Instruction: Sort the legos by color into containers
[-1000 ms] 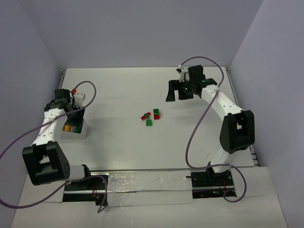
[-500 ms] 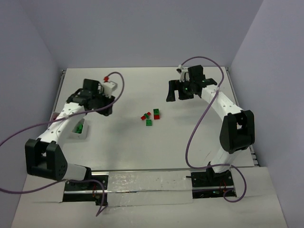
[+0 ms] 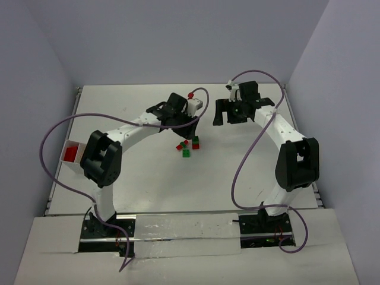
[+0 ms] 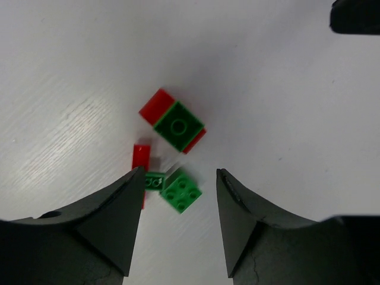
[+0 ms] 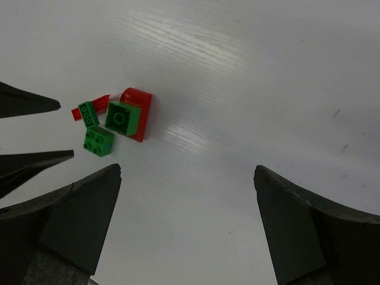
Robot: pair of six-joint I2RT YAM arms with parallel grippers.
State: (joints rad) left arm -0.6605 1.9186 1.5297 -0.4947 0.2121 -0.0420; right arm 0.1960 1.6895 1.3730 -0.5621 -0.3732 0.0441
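Both jaws released: left gripper over the red-green legos, right gripper just right of centre; left container seemingly holds red

The top view looks down on the whole table; both wrist views closely share the legos.

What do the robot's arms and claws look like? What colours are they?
The left arm and right arm are white tubes with chunky black joints. A thin purple cable loops along each one. The left claw and right claw each have two dark, wedge-shaped fingers.
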